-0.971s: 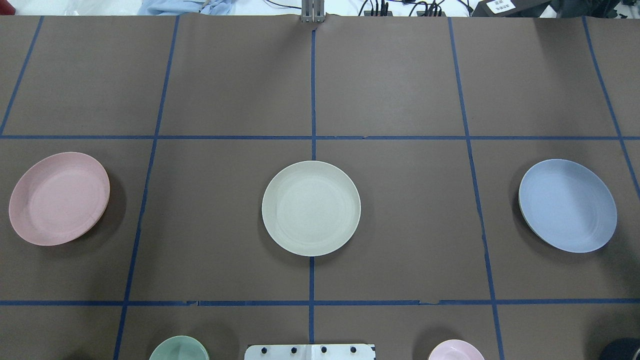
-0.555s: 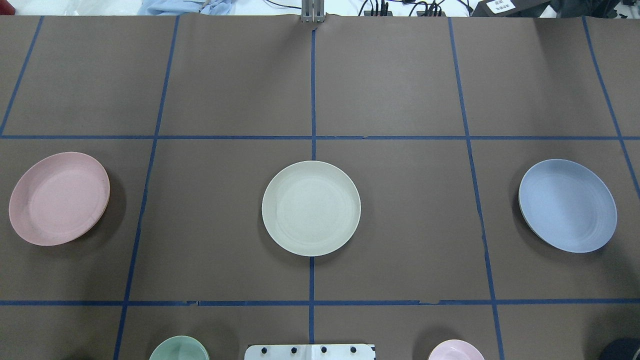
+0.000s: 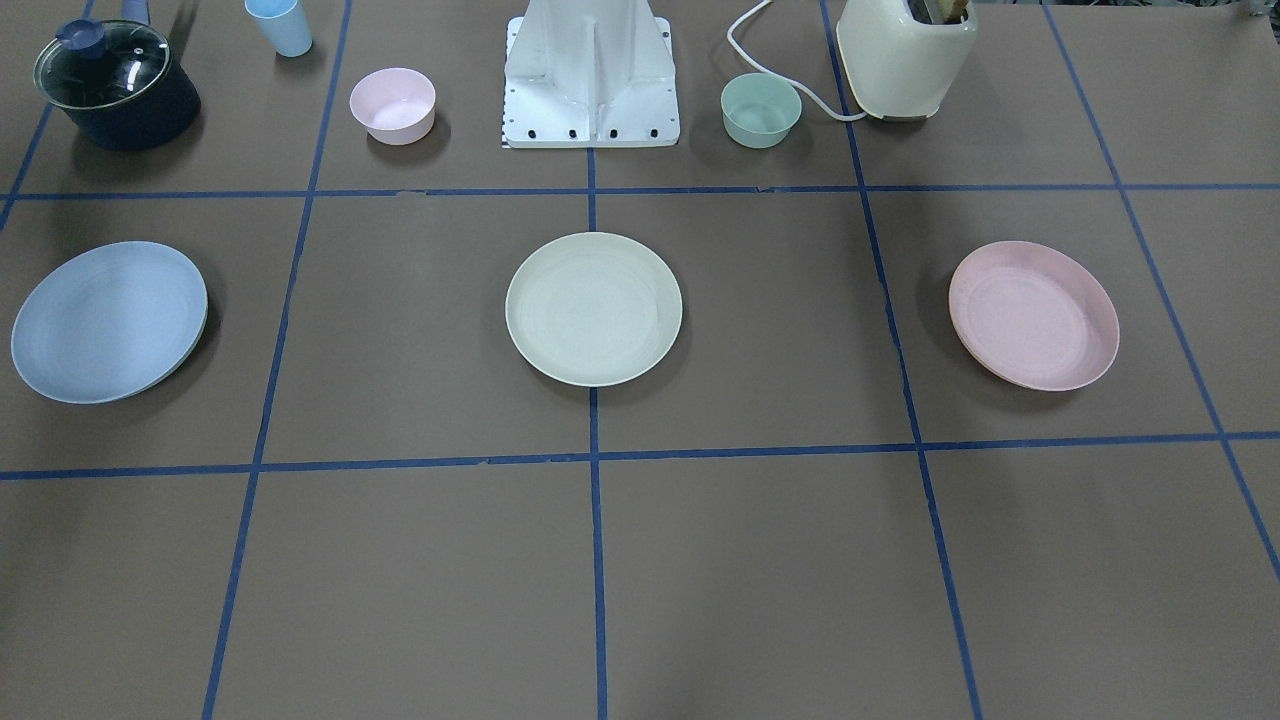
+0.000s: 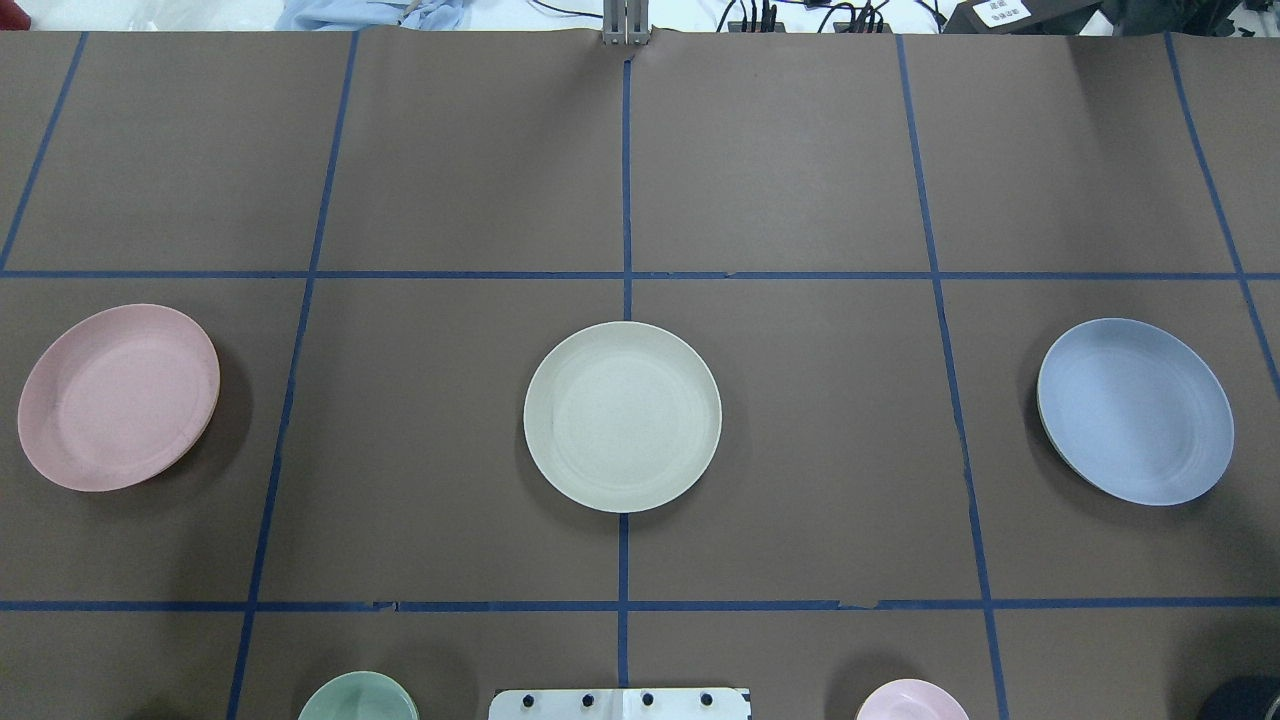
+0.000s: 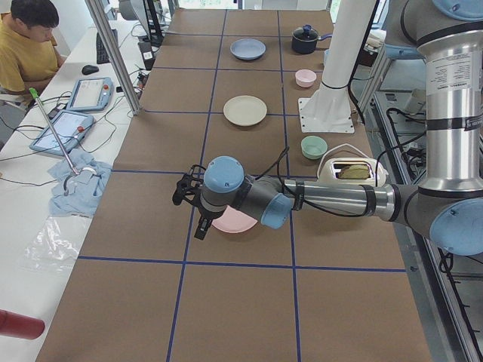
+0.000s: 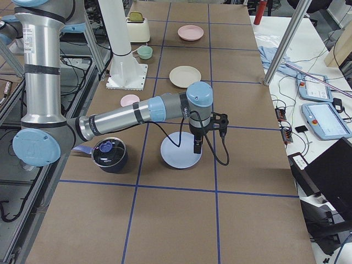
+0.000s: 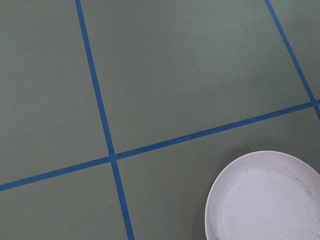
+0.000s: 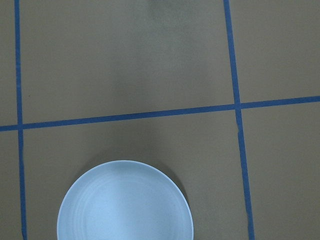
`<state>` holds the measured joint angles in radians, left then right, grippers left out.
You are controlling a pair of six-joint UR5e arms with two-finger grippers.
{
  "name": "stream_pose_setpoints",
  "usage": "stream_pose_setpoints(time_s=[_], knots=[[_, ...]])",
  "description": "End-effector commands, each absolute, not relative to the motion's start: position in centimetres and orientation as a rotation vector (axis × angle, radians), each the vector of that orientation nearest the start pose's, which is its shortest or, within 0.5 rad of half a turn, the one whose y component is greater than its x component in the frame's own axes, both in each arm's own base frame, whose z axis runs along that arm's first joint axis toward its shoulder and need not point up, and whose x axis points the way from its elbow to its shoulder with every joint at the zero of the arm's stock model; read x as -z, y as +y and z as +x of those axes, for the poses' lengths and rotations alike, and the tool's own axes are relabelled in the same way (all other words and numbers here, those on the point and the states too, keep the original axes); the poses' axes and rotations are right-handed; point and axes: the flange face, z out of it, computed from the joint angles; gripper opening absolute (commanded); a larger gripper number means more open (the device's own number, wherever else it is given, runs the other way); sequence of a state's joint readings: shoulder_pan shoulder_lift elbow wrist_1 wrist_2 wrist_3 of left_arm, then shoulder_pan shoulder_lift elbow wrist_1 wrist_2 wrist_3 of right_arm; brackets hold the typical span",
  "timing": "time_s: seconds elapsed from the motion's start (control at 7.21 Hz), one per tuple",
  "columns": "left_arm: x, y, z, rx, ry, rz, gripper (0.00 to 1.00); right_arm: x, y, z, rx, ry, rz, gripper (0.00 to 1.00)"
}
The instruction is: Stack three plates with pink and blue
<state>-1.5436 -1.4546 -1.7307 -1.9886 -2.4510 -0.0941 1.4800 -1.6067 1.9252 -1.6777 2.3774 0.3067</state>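
Observation:
Three plates lie apart in one row on the brown table. The pink plate (image 4: pixel 118 397) (image 3: pixel 1033 315) is on my left, the cream plate (image 4: pixel 622 416) (image 3: pixel 594 308) in the centre, the blue plate (image 4: pixel 1135 411) (image 3: pixel 108 321) on my right. Only the side views show my grippers. The left gripper (image 5: pixel 189 217) hangs above the far rim of the pink plate (image 5: pixel 238 222), and the right gripper (image 6: pixel 197 149) hovers over the blue plate (image 6: pixel 179 155). Both are open. Each wrist view shows its plate (image 7: pixel 265 197) (image 8: pixel 125 202) lying bare below.
Along my side of the table stand a lidded dark pot (image 3: pixel 115 85), a blue cup (image 3: pixel 280 25), a pink bowl (image 3: pixel 392 104), the white robot base (image 3: pixel 590 80), a green bowl (image 3: pixel 761 109) and a cream toaster (image 3: pixel 905 55). A person (image 5: pixel 26 45) sits beyond the far edge.

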Motion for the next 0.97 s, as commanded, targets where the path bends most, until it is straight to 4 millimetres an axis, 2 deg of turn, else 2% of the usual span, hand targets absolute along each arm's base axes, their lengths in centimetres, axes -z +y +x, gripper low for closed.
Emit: stream_pose_setpoints(time_s=[0.0,0.14,0.28,0.42,0.55,0.69,0.83], knots=[[-58.9,-48.0,-2.3,-0.151,0.897,0.34,0.99,-50.9,-48.0,-1.7,-0.06,-0.827,0.005,1.0],[-59.0,-48.4,1.5,-0.19,0.91,0.285,0.99,-51.2,-48.0,-4.0,-0.013,-0.816,-0.013,1.0],[-59.3,-48.6,4.0,-0.201,0.86,0.267,1.0,-50.7,-48.7,-5.2,0.011,-0.818,-0.012,1.0],[-59.2,-48.9,7.3,-0.219,0.865,0.245,1.0,-50.7,-49.0,-5.5,0.013,-0.817,-0.015,1.0],[-59.9,-48.7,8.5,-0.191,0.874,0.22,1.0,-51.4,-49.1,-5.6,0.009,-0.815,-0.028,1.0],[-61.8,-48.1,11.7,-0.236,0.878,0.175,0.99,-51.5,-49.1,-5.6,0.005,-0.816,-0.032,1.0],[-62.2,-47.8,12.6,-0.252,0.885,0.173,0.99,-51.7,-49.1,-5.7,0.006,-0.815,-0.036,1.0]])
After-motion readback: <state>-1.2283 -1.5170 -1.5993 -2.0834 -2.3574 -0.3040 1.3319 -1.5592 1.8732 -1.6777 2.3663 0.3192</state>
